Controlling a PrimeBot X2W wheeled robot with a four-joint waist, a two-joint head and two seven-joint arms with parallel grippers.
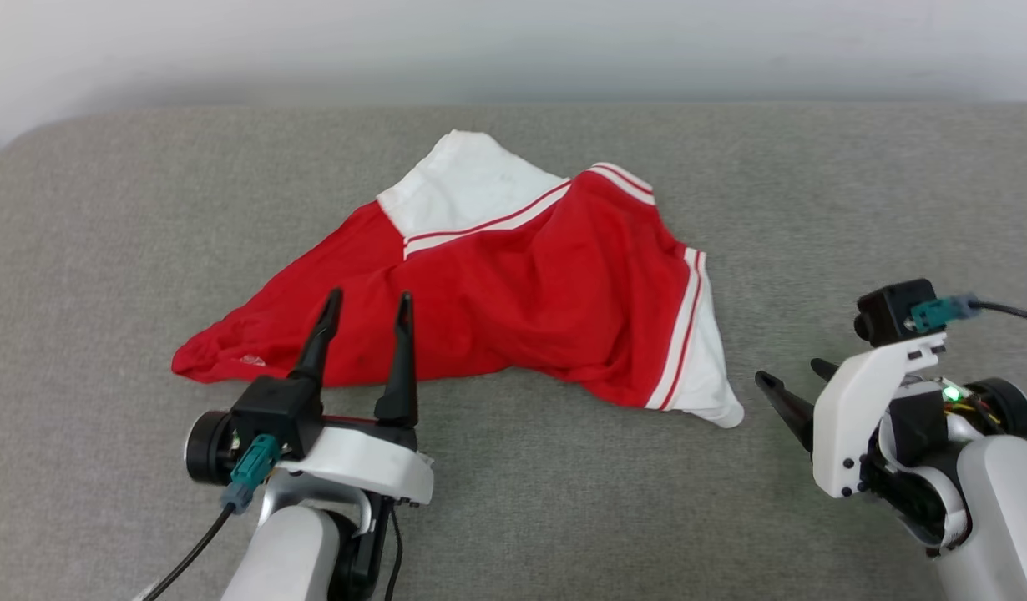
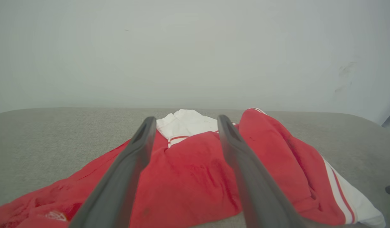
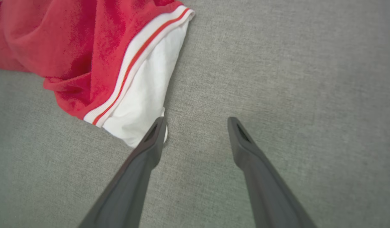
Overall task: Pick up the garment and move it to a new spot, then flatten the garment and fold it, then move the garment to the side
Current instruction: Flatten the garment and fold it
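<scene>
The garment [image 1: 513, 292] lies crumpled in the middle of the grey padded surface, red body up, with one white sleeve at the far side and another white sleeve [image 1: 705, 367] at its near right corner. A small white emblem shows on it near its left end. My left gripper [image 1: 370, 302] stands open over the garment's near left part, its fingers apart above the red cloth [image 2: 188, 177]. My right gripper [image 1: 793, 376] is open just right of the near sleeve [image 3: 144, 104], its left fingertip [image 3: 157, 129] at the sleeve's edge and bare surface between the fingers.
The grey fabric surface [image 1: 564, 501] stretches wide on all sides of the garment. A pale wall [image 1: 513, 42] rises behind its far edge. The surface's rounded corner sits at the far left.
</scene>
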